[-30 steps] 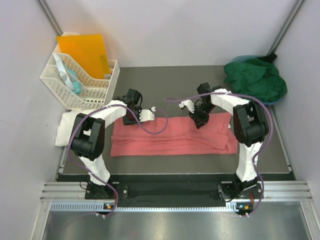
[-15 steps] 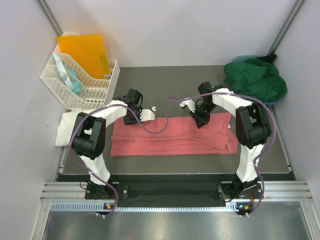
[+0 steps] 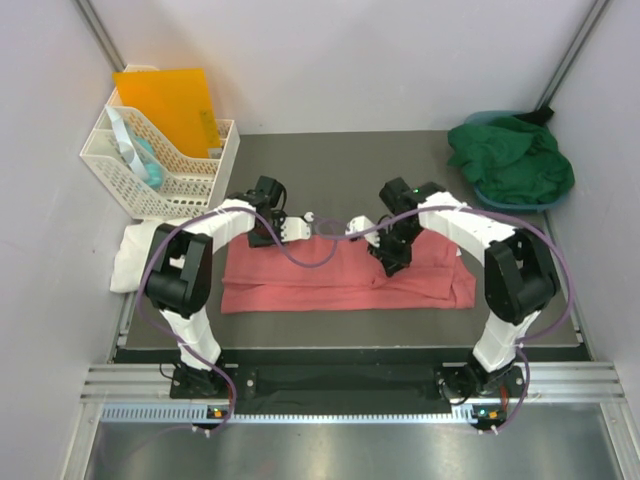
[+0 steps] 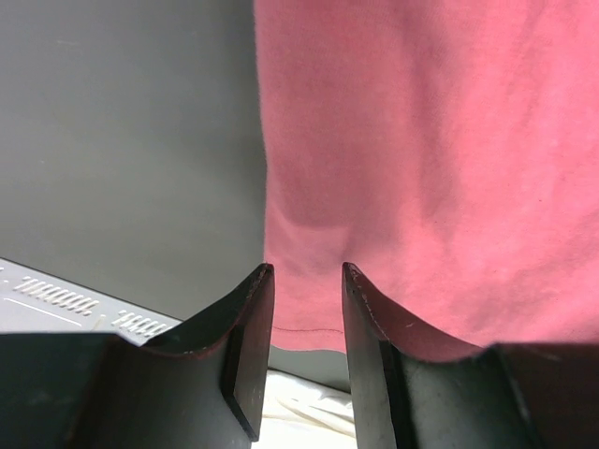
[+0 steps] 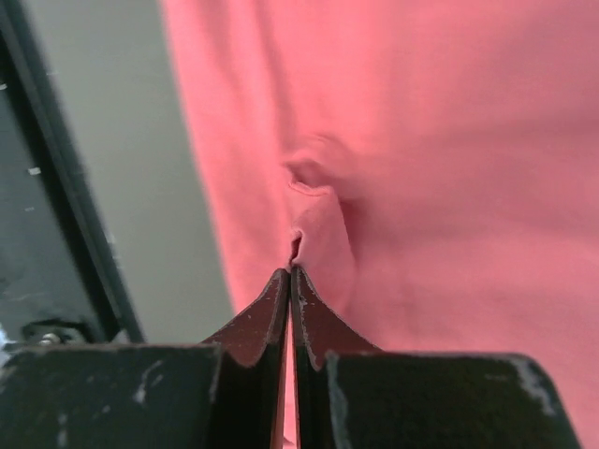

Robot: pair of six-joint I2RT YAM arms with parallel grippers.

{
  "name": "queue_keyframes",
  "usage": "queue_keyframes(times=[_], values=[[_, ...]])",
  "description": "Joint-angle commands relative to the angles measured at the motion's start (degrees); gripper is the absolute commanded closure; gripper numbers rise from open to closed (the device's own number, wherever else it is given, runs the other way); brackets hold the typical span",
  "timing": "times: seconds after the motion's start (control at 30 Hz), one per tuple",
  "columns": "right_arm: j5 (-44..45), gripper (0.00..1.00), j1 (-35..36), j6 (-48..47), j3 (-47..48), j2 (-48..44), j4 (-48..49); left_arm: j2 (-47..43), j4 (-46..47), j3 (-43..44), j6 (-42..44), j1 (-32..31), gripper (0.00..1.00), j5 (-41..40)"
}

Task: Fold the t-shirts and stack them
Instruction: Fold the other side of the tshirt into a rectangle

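Right wrist, right fingers (image 5: 253,329) pinch pink t-shirt (image 5: 449,140); left wrist, left fingers (image 4: 245,337) apart, white t-shirt (image 3: 128,258) half-hidden

White lattice basket (image 3: 150,195) at far-left corner of grey tabletop (image 3: 340,165). Orange folder (image 3: 170,105) upright inside, pale blue item (image 3: 148,160) beside it. Blue tub (image 3: 478,118) far right.

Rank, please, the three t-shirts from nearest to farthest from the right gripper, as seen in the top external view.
1. Salmon-pink t-shirt: spread across the middle, pinched by the right gripper itself.
2. Dark green t-shirt: bunched in the far right corner.
3. White t-shirt: crumpled at the far left side.
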Motion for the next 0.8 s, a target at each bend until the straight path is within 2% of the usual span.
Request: queue_keyframes(times=[0.0,0.3,0.37,0.4,0.43,0.6,0.77], values=[[-2.39,1.0,4.53,1.15,-4.65,-4.99,-1.76,0.87,0.26,3.17,1.79,-0.29,0.6,0.11],[-2.92,1.0,8.05,1.33,-11.59,-10.35,-2.82,1.13,-0.53,4.05,3.02,-0.9,0.6,-0.68],[-2.92,0.93,8.75,0.63,-12.82,-11.22,-3.08,1.22,-0.88,4.22,3.2,-1.17,0.6,-0.95],[-2.92,0.86,9.1,0.53,-13.26,-11.49,-3.08,1.13,-0.97,4.31,3.2,-1.43,0.6,-1.12],[-3.09,0.72,9.37,0.1,-13.62,-11.84,-2.82,1.13,-1.24,4.49,3.29,-1.52,0.6,-1.3],[-3.01,0.64,9.98,-0.17,-14.5,-12.9,-2.29,0.96,-1.59,5.1,4.08,-1.87,0.6,-2.09],[0.06,0.63,8.41,0.44,-13.01,-13.51,0.07,1.31,-2.11,6.33,3.99,-2.48,0.6,-2.7]])
